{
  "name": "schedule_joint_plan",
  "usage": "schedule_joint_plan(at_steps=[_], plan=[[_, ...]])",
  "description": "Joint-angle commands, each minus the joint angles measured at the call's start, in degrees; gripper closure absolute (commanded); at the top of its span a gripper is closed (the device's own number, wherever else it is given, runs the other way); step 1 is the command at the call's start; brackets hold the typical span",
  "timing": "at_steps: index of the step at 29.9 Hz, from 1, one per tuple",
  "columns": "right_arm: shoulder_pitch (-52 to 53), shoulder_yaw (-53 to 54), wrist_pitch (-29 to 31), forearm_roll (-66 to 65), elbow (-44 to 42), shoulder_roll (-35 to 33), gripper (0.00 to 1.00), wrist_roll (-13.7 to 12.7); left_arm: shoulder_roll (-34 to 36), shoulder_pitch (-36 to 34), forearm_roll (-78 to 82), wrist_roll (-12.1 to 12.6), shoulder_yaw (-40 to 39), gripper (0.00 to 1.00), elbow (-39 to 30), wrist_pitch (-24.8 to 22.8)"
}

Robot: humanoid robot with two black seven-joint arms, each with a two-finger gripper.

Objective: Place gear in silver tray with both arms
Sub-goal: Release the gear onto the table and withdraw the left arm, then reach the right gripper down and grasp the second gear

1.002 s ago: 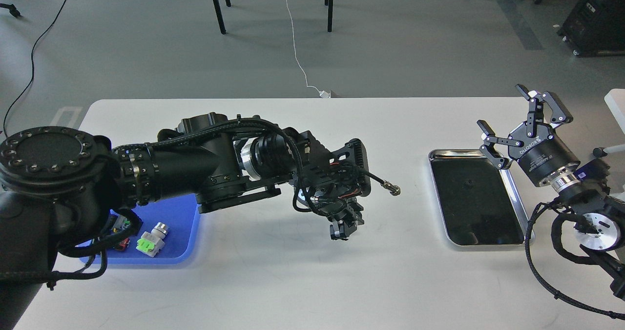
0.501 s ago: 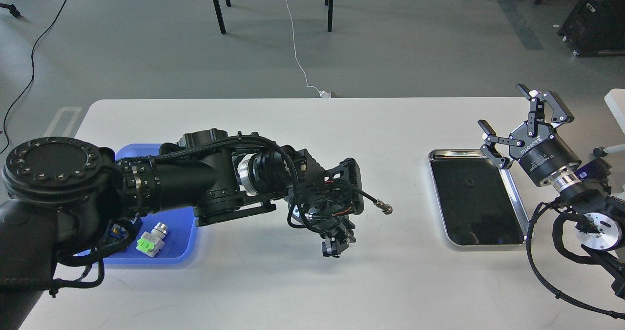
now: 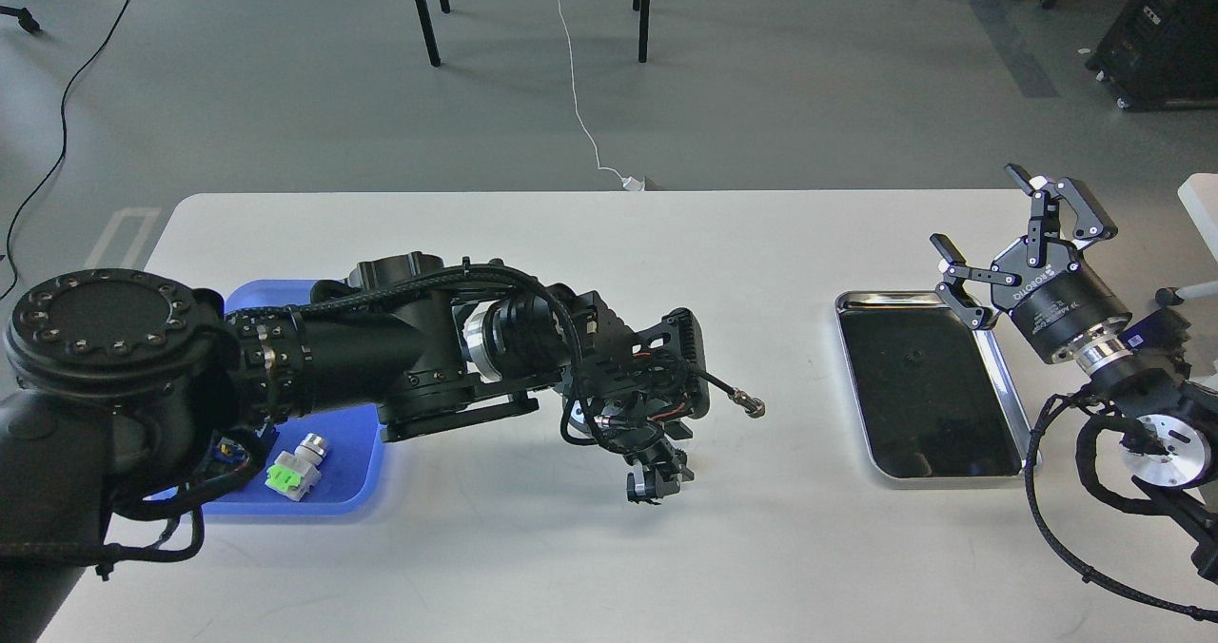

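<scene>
Broadly, I see a white surface [image 3: 533, 567] running across the head view, with grey floor beyond it. My left arm [image 3: 314, 358] is the biggest thing in view: a thick black limb reaching from the left edge toward the middle, wrist bent so its jaws point down at the surface. My right arm [image 3: 1132, 405] comes in from the right edge and rises toward the far side.

Next in size, the silver tray [image 3: 1011, 391] lies flat on the right part of the surface, its long axis running away from me, its dark bottom bare. A blue tray [image 3: 352, 477] sits at the left, partly under my left arm, holding a small grey and green part [image 3: 295, 470].

The left gripper [image 3: 655, 479] hangs just above the surface near the middle, well apart from the silver tray, which lies to its right. It is small and dark, so I cannot tell whether the jaws are spread or clenched, or whether they hold anything. The right gripper [image 3: 1013, 234] hovers over the silver tray's far right corner, jaws spread wide and holding nothing.

I cannot pick out the gear anywhere. My judgement: the right arm is far nearer the silver tray, so any gear at the left gripper must travel right, likely by handover.
</scene>
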Motion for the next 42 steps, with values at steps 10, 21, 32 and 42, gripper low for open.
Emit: schedule_joint_plan(at_steps=[10, 21, 32, 42], plan=[[0.26, -0.20, 0.00, -0.27, 0.10, -0.27, 0.01, 0.00, 0.96, -1.81, -9.12, 0.00, -18.37, 0.13, -3.00, 1.10], [0.35, -0.29, 0.00, -3.85, 3.33, -0.18, 0.01, 0.00, 18.24, 19.93, -73.10, 0.00, -26.81, 0.02, -7.04, 14.06], [12.01, -9.93, 0.00, -31.52, 10.91, -1.50, 0.01, 0.00, 21.27, 45.73, -79.83, 0.00, -54.23, 0.02, -8.28, 16.92], [41.63, -40.86, 0.00, -50.25, 17.05, 1.22, 0.01, 0.00, 21.44, 54.62, -83.34, 1.53, -65.58, 0.02, -8.28, 15.52]])
